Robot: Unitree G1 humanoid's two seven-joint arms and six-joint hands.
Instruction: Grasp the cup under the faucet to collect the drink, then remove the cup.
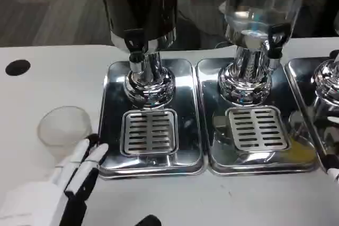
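Head view: one clear cup [64, 126] is seen standing on the white table [254, 199], left of the dark dispenser [140, 9] and apart from its faucet [135, 51]. Two dispensers are counted, the second one clear [265, 3], each over one slotted drip grate [149, 132]; a third is cut by the right edge. The left hand [74, 175] is held open, its fingers [95, 154] spread just beside the cup, nothing gripped. Only a fingertip of the right hand [332, 172] is seen, so its state cannot be told.
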